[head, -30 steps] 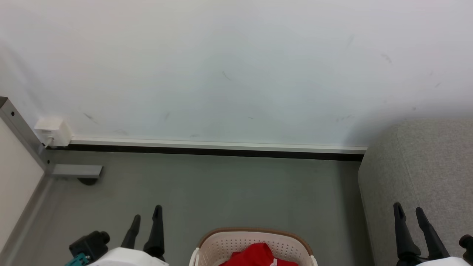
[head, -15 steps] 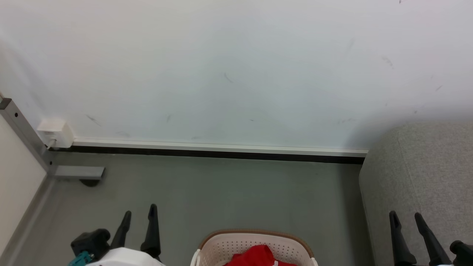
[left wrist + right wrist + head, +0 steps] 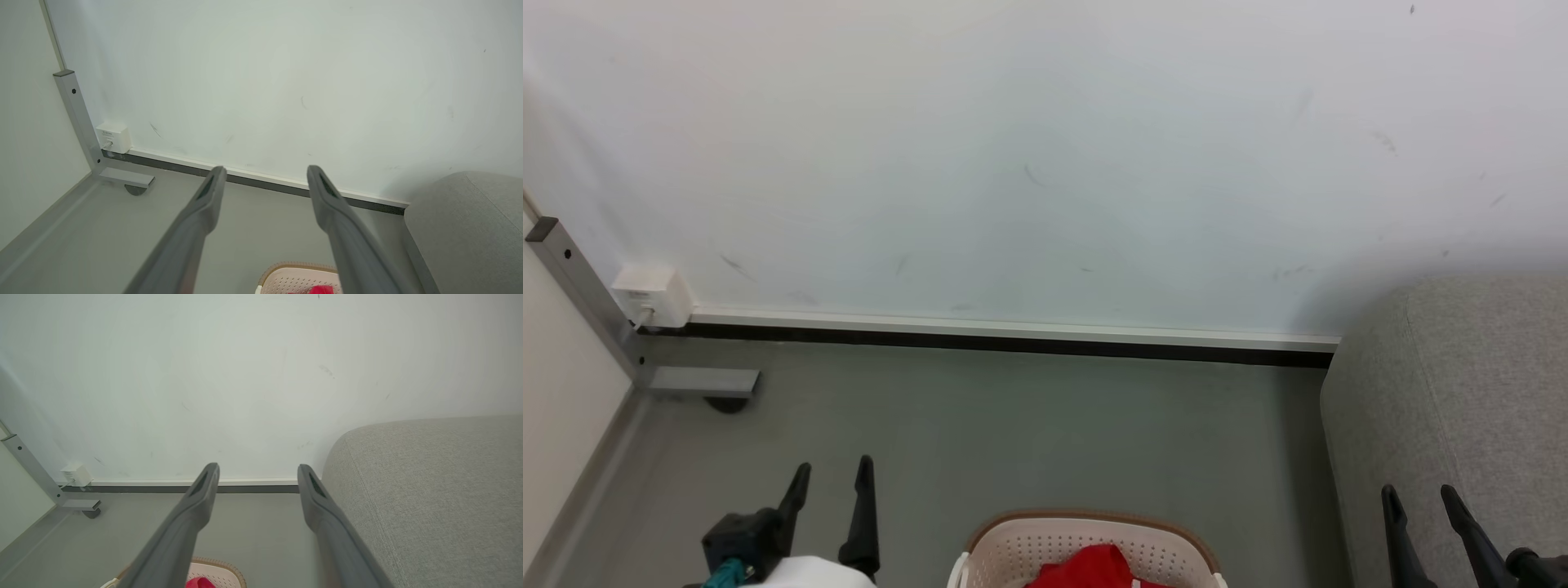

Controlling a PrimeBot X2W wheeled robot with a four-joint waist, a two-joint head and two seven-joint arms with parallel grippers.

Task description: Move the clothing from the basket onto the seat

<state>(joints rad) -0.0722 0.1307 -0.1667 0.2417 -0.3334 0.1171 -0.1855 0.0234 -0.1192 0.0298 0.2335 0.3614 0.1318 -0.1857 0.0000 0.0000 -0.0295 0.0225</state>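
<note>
1. Your left pincer (image 3: 832,467) sits at the lower left of the head view. Its two dark fingers are spread apart with nothing between them, and it hangs over the grey floor (image 3: 1013,425), left of the basket (image 3: 1094,519).
2. Your right pincer (image 3: 1419,492) sits at the lower right, its fingers likewise spread and empty, in front of the near side of the seat (image 3: 1462,392).
3. The basket stands on the floor between the two pincers. Its brown far rim and perforated cream wall show above the bottom edge of the head view.
4. The clothing (image 3: 1098,567) lies inside the basket as a bright red heap. So little of it shows that you cannot tell whether it is one piece or several.
5. The seat stands to the right of the basket, apart from it, with its rounded grey corner up against the white wall (image 3: 1045,163).
6. At the far left, a small white box (image 3: 652,294) sits at the foot of the wall, beside a grey metal post (image 3: 572,269).
</note>
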